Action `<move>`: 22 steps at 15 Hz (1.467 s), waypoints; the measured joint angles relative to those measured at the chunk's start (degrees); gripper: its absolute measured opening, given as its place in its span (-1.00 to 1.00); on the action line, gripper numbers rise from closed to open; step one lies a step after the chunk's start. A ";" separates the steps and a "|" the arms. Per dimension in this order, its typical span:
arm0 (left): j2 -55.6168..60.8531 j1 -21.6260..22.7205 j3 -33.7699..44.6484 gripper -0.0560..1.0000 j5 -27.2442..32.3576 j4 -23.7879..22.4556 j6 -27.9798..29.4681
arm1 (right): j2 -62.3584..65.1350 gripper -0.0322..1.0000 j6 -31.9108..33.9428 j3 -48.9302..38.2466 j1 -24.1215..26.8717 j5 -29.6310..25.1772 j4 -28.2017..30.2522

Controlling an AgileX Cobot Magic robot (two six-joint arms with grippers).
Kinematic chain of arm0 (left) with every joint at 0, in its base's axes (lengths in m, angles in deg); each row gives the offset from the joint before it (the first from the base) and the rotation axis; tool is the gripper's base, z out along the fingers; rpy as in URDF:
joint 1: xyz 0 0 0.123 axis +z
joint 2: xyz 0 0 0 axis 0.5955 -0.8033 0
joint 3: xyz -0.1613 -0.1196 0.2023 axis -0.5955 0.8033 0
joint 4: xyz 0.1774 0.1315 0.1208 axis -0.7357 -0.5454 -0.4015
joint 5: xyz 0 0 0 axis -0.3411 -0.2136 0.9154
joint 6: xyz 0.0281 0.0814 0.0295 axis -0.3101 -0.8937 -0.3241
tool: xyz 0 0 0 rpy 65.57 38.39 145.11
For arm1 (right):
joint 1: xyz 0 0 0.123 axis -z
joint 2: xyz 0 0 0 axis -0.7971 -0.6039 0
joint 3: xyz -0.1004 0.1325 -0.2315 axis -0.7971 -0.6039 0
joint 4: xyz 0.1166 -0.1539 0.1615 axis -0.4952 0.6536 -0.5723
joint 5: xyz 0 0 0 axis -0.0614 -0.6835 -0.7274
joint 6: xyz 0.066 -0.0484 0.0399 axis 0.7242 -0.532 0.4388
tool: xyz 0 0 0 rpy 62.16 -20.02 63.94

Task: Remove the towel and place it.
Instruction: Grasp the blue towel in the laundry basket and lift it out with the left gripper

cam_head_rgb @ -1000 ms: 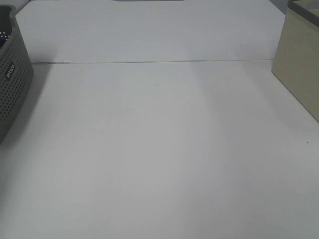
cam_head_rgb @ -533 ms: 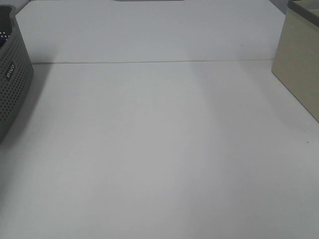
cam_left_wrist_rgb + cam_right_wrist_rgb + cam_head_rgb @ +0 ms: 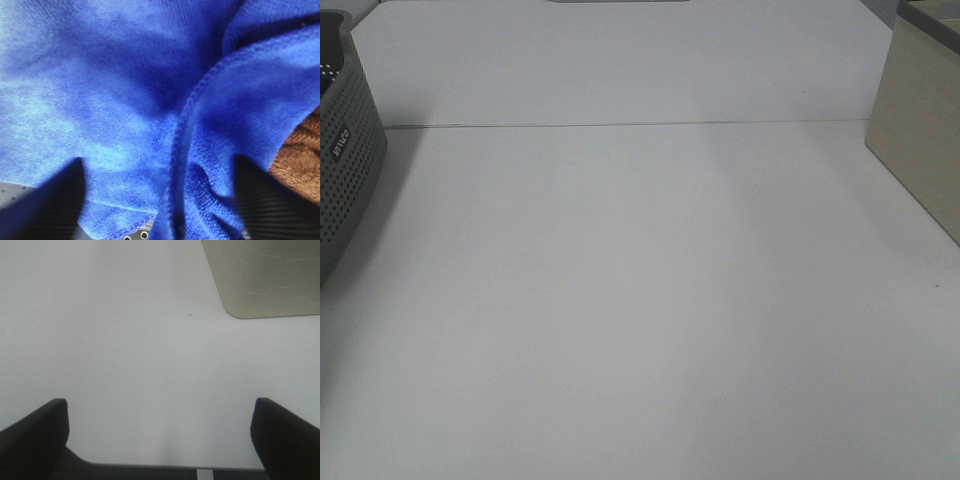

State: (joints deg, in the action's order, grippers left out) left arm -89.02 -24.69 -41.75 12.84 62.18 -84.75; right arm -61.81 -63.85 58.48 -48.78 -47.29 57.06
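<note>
From the high camera, a flat white table [image 3: 640, 300] fills the view, crossed by a thin seam [image 3: 620, 125] running from 9 to 3 o'clock in the far half. A dark grey perforated plastic basket [image 3: 345, 180] with a small white label [image 3: 340, 142] stands at 9 to 10 o'clock, cut off by the edge of the view and its inside mostly hidden. A pale beige box with flat sides [image 3: 920, 130] stands at 2 to 3 o'clock, well apart from the basket. Neither arm shows here. In the left wrist view, the royal-blue plush microfibre towel [image 3: 100, 90] fills nearly everything, rumpled into folds, with one stitched edge [image 3: 192, 100] curving across it. A brown ribbed cloth [image 3: 300, 165] lies just beside the towel, and grey perforated plastic [image 3: 12, 192] like the basket's wall peeks out under the towel's border. The left gripper [image 3: 157, 161] has its dark fingers [image 3: 55, 200] spread wide, one on either side of a fold of towel, not closed on it. In the right wrist view, the right gripper [image 3: 160, 401] hangs over bare white tabletop with its jaws set wide, and a rounded corner of the beige box sits on the table beyond it.
</note>
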 joint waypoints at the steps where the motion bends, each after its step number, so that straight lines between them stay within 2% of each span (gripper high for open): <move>1: 0.00 0.00 0.00 -0.18 0.00 0.00 0.00 | 0.00 0.91 0.00 0.00 0.00 0.00 0.00; 2: 0.00 0.00 0.00 -0.59 0.00 -0.23 0.40 | 0.00 0.91 0.00 0.00 0.00 0.00 0.00; 4: 0.00 0.00 -0.34 -0.88 0.63 -0.63 1.43 | 0.00 0.91 0.00 0.00 0.00 0.00 0.00; 10: 0.40 0.00 -0.80 -0.89 5.73 -2.06 4.58 | 0.00 0.91 0.00 0.00 0.00 0.00 0.00; 13: 1.83 -0.74 -0.86 -0.89 10.94 -2.06 9.57 | 0.00 0.91 0.00 0.00 0.00 0.00 -0.52; 15: 5.56 -2.06 -0.86 -0.89 12.72 -2.01 13.98 | 0.00 0.91 0.00 0.00 0.00 0.34 -1.20; 22: 22.69 -7.22 -0.97 -0.89 14.04 -1.89 14.78 | 0.00 0.91 -3.32 0.00 0.00 1.26 -3.21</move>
State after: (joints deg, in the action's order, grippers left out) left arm -66.33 -31.91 -42.73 26.88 60.29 -69.96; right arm -61.81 -67.17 58.48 -48.78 -46.03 53.85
